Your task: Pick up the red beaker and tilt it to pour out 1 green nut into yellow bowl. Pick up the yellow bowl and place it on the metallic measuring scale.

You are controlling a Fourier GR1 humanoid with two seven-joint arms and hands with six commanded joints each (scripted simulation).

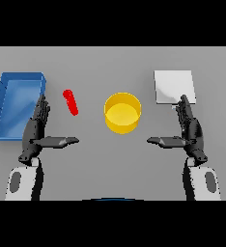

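Both hands, left hand [37,129] and right hand [188,129], hover open and empty, nothing started; the red beaker [70,102] lies at ten o'clock of the yellow bowl [122,113], metallic scale [175,87] at two o'clock, so grasping the beaker comes first

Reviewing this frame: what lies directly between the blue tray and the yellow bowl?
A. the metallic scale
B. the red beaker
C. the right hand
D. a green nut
B: the red beaker lies on the table between the blue tray and the yellow bowl, while the scale sits to the right of the bowl.
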